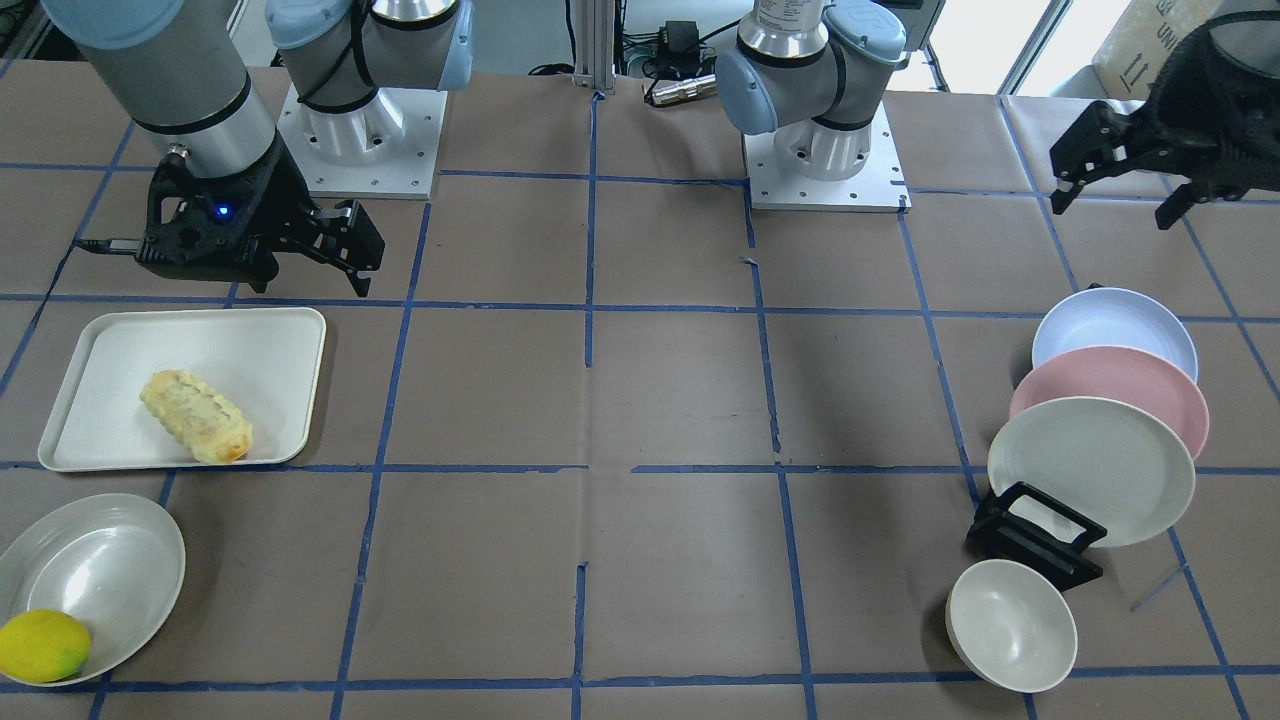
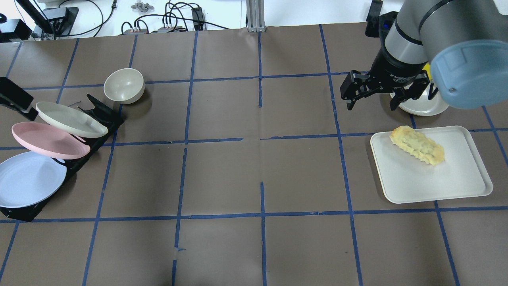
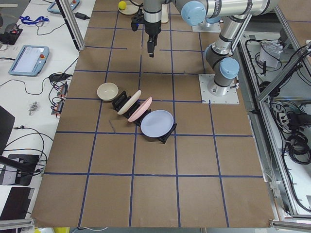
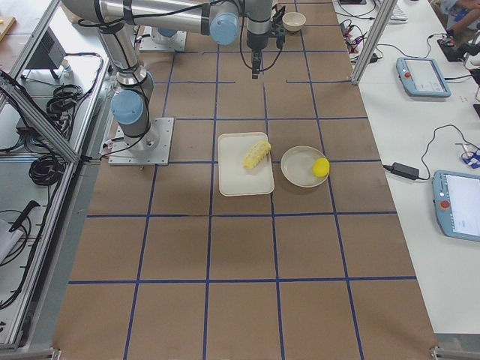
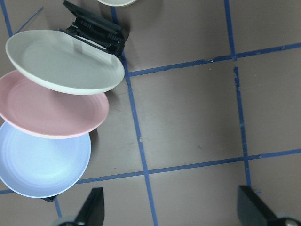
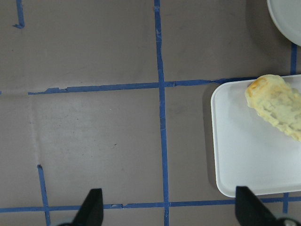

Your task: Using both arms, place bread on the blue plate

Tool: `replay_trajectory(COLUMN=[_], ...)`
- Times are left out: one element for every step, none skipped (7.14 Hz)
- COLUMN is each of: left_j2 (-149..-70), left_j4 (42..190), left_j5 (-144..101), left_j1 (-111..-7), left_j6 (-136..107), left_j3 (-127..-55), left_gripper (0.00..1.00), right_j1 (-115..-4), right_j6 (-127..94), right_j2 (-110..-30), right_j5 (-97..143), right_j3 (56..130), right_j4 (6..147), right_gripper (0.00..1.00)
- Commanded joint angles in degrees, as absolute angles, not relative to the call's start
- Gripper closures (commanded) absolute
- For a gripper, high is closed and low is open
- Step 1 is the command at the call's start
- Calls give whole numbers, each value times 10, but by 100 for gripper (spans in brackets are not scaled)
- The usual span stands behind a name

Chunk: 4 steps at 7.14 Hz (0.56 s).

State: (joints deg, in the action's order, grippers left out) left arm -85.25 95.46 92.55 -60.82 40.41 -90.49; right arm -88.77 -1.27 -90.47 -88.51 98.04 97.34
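The bread (image 1: 195, 417) lies aslant on a cream tray (image 1: 270, 350); it also shows in the overhead view (image 2: 416, 145) and at the right edge of the right wrist view (image 6: 277, 106). My right gripper (image 2: 372, 102) is open and empty, hanging above the table just beyond the tray's left edge. The blue plate (image 2: 27, 184) leans in a black rack (image 2: 101, 115) at the end nearest the robot, also in the left wrist view (image 5: 40, 165). My left gripper (image 1: 1118, 195) is open and empty, high above the rack.
A pink plate (image 2: 47, 141) and a cream-white plate (image 2: 69, 119) lean in the same rack beyond the blue one. A cream bowl (image 2: 124, 85) stands past the rack. A shallow white dish (image 1: 100, 570) with a lemon (image 1: 42, 645) sits beside the tray.
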Motion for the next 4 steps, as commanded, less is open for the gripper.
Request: replay_trajectory(left_j2=[-882,-904,-933,-966], left_j4=[950,936,901,891], left_j5=[925,927,929,923], left_j1=[-521,-500,-474,-437], left_j6=[517,552,588,616], left_j3=[-906,-907,-907,-902], left_gripper=[0,0,0,0], right_j1=[-888,-888,-888,-889], right_j6=[-13,-12,-14,-14], right_j2=[-904,-904,-904,-905], right_j5=[-885,-885,-885,-885], right_j3=[981,981,981,981], right_j4=[973,974,973,973], right_gripper=[0,0,0,0])
